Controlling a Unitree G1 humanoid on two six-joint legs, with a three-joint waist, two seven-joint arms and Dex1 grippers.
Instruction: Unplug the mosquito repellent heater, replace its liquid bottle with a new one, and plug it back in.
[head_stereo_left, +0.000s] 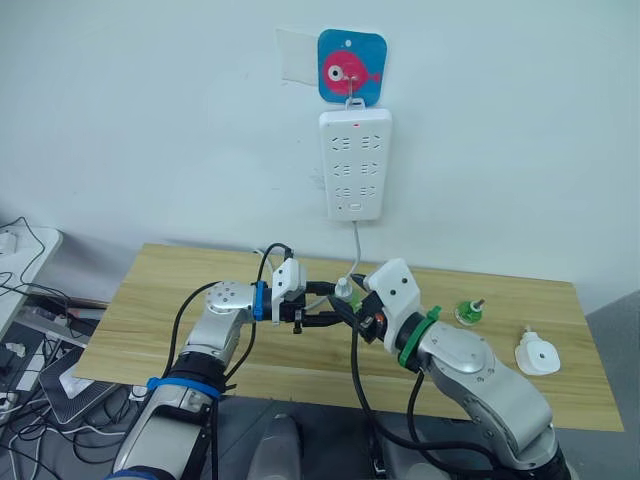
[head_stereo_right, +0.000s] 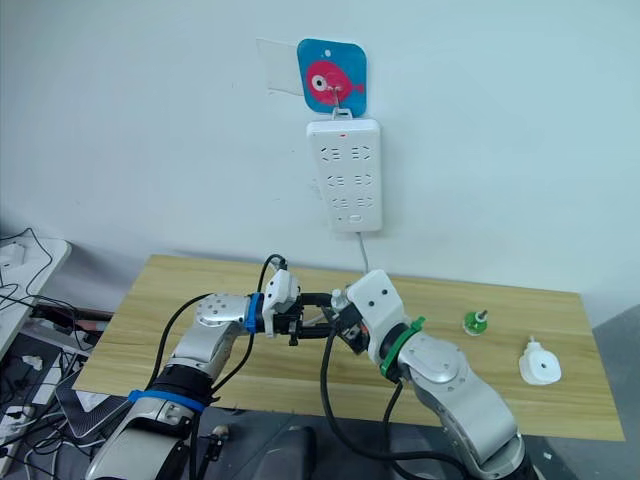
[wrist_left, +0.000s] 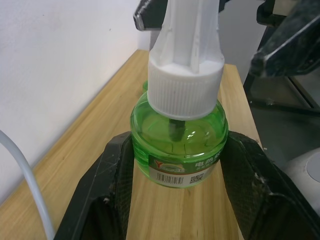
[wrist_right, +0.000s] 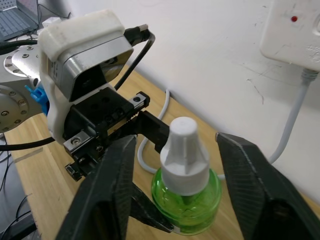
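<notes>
Above a wooden desk (head_stereo_left: 150, 300), the left end effector (head_stereo_left: 322, 319) pinches a green bottle (wrist_left: 179, 145) by its body, both fingers (wrist_left: 116, 170) pressed against the glassy sides, with its white cap (wrist_right: 184, 150) clear. That grip looks meant to steady the bottle so the other arm can work on the cap.

Meeting it mid-desk, the right end effector (wrist_right: 175, 165) is spread, its fingers either side of the cap and apart from it, apparently lined up to close on the cap and twist it off; this capped bottle is probably the new refill.

On the wall above, a white power strip (head_stereo_left: 355, 163) hangs from a hook under a blue fish plaque (head_stereo_left: 350, 65), its cable (head_stereo_left: 355, 250) trailing down to the desk. No unit sits in its sockets, so the unplugging step appears done.

Farther right, a second green bottle (head_stereo_left: 467, 312) stands uncapped on the desk, likely the spent one. Nearest the right edge lies the white heater (head_stereo_left: 537, 355), well apart from both end effectors, left aside until the refill is ready.
</notes>
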